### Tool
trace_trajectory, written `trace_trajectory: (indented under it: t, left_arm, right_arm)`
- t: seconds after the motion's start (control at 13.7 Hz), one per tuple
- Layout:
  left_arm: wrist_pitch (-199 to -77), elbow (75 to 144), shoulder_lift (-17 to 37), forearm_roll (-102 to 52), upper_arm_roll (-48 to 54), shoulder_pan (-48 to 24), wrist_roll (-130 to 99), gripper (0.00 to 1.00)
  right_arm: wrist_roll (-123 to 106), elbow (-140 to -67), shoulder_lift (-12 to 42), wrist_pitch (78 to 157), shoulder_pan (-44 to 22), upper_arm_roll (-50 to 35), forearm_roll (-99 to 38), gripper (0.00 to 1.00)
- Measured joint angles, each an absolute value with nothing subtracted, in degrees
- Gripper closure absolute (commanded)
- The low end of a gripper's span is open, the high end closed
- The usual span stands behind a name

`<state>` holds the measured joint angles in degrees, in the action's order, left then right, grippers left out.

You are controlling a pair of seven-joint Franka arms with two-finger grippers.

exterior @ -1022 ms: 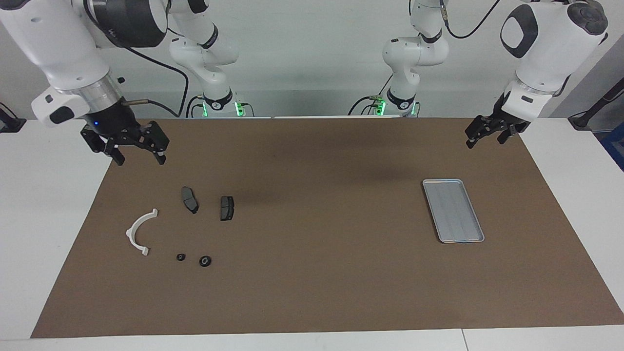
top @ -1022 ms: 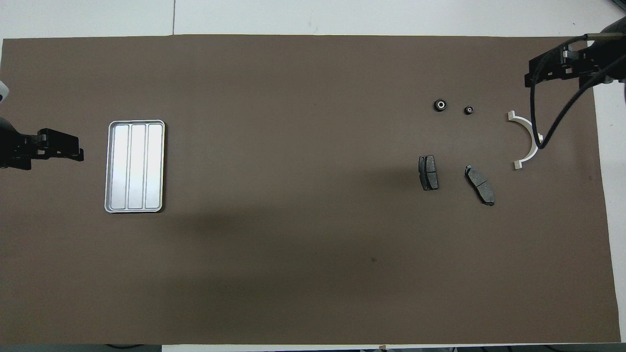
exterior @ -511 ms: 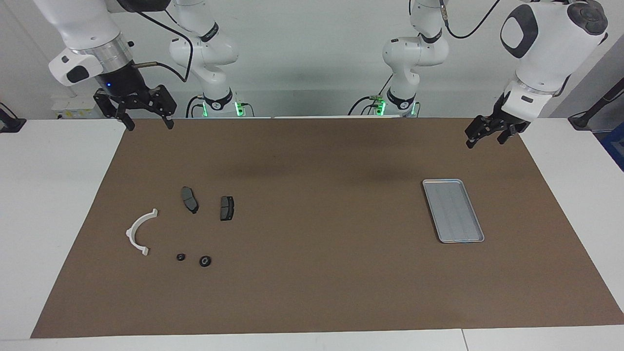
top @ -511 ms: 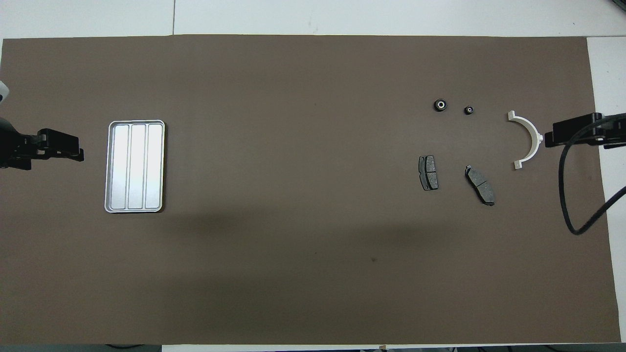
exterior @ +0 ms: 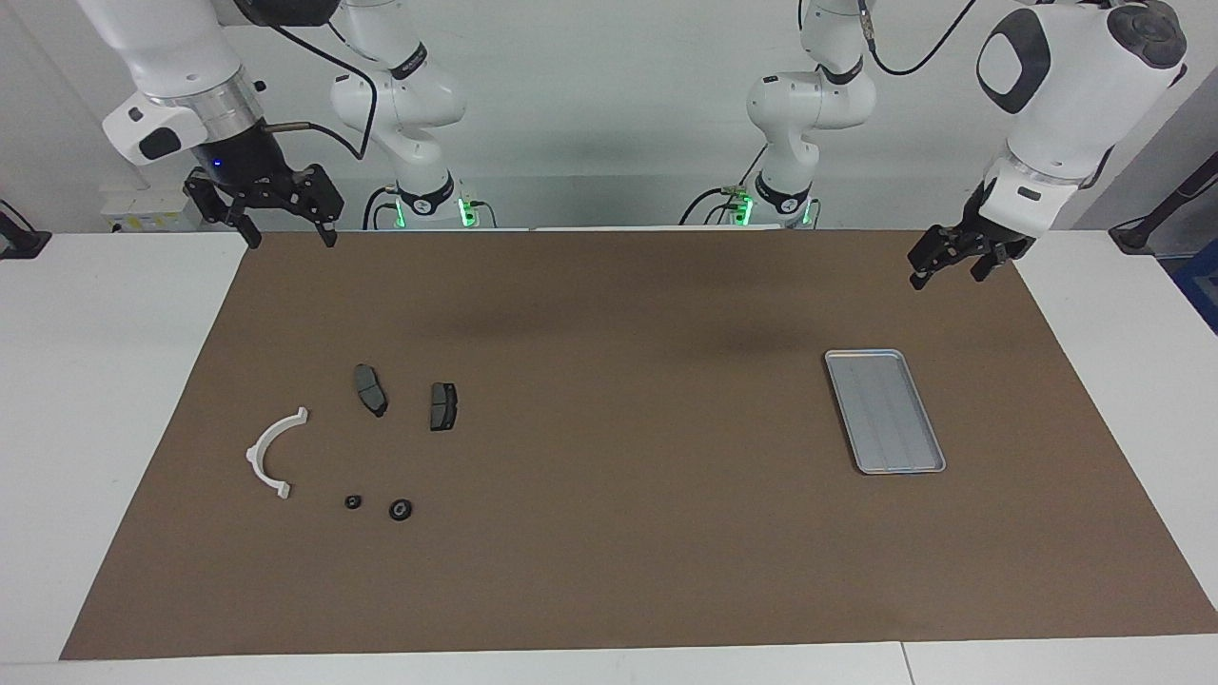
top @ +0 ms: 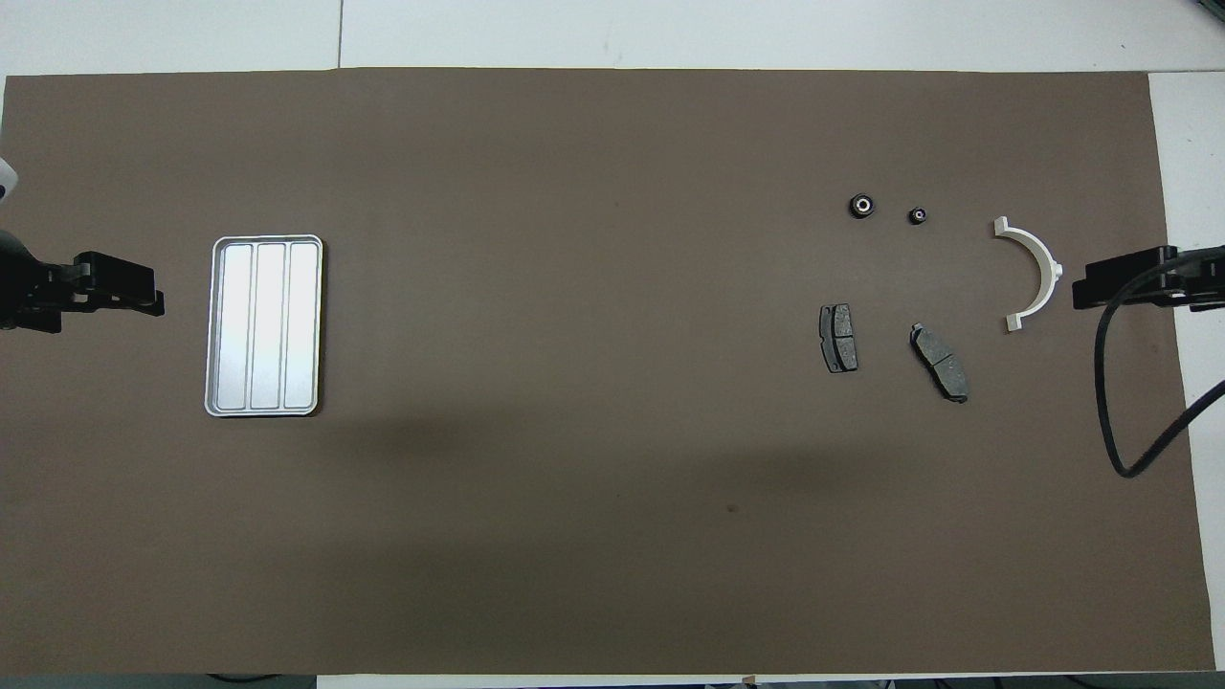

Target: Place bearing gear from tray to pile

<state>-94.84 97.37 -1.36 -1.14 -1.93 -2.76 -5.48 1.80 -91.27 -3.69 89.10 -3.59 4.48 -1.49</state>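
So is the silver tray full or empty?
Empty. The tray shows only its bare grooved floor; both small black bearings lie with the pile.

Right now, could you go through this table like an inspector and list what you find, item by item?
Surface: brown mat over a white table.
Tray: silver tray at the left arm's end, nothing in it.
Pile: white half-ring bracket, two dark pads, and two small black round parts at the right arm's end, all lying apart.
Clutter: nothing seen.
Left hand: raised over the mat's edge, holding nothing, waiting.
Right hand: raised over the mat's edge, open, holding nothing.
Cables: black cable hanging from the right arm.
Surroundings: pale wall, green lights at the arm bases.
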Motion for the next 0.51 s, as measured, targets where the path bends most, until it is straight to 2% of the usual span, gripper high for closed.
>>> trace_trajectory:
  t: [0.51]
  left_arm:
    - [-94.8,97.4,-1.4,-1.1,-1.9,-2.8,-5.5,0.0]
  right_arm:
    - [1.8,-91.6,-3.7,89.1,-3.6,4.5,-1.4,0.0]
